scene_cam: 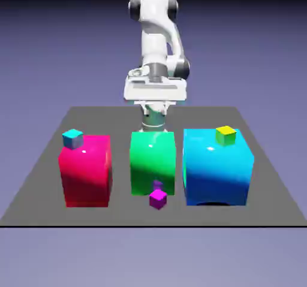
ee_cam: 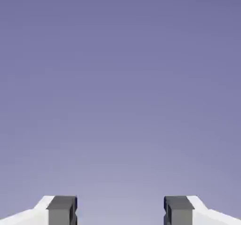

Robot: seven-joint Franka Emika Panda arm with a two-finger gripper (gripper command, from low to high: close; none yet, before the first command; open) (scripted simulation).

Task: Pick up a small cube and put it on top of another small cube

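Claw [ee_cam: 120, 210] hangs wide open and empty, magenta cube [scene_cam: 158, 199] well below it on the bench [scene_cam: 36, 184], probably light, stiff, slick, so pinch opposite flat sides.

The arm [scene_cam: 157, 37] is made of smooth white rounded parts with dark grey rings at the joints. A flat white hand [scene_cam: 154, 90] is seen. Two small grey fingertips [ee_cam: 61, 210] are fixed on white holders.
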